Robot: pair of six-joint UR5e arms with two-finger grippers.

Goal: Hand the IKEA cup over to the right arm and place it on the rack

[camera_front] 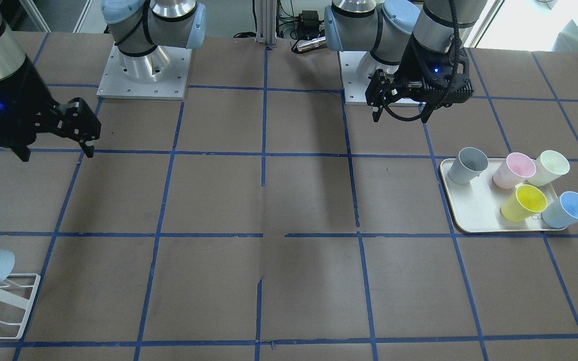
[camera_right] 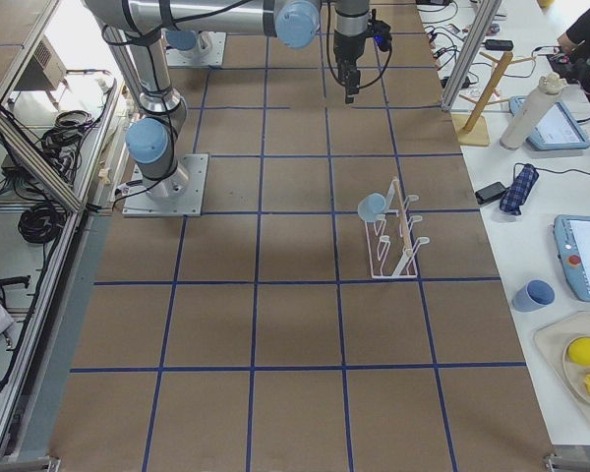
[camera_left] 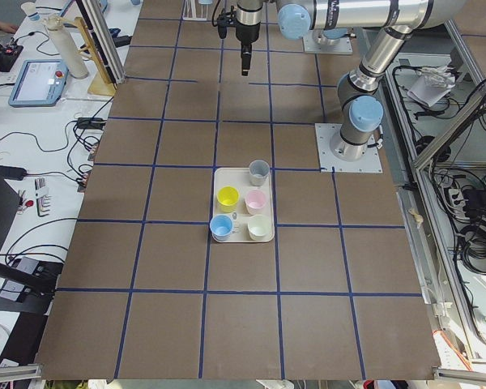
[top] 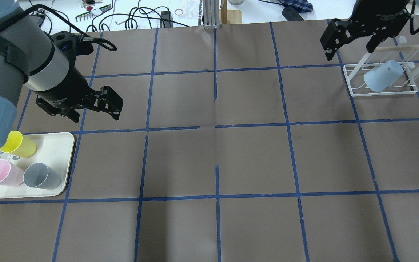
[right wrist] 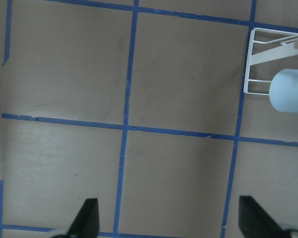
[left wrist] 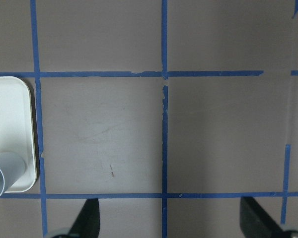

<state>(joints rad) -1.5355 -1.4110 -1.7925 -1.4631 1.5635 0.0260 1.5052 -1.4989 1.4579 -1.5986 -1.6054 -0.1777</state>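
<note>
Overhead exterior view shows the IKEA cup (top: 382, 75) sitting tilted on the white wire rack (top: 355, 91) at the far right of the counter (top: 216, 160), slid over one of the slanted bars. The right claw (camera_front: 55, 152) hangs above the counter apart from the rack, fingers spread wide, holding nothing and touching neither cup nor rack. The left claw (camera_front: 400, 118) hovers near the beige tray (camera_front: 469, 210), also spread and empty. On the tray stand a grey cup (camera_front: 467, 166), a pink cup (camera_front: 514, 170), a cream cup (camera_front: 548, 168), a yellow cup (camera_front: 524, 202) and a second blue cup (camera_front: 567, 209), all upright with mouths up. Blue tape lines grid the brown counter.
</note>
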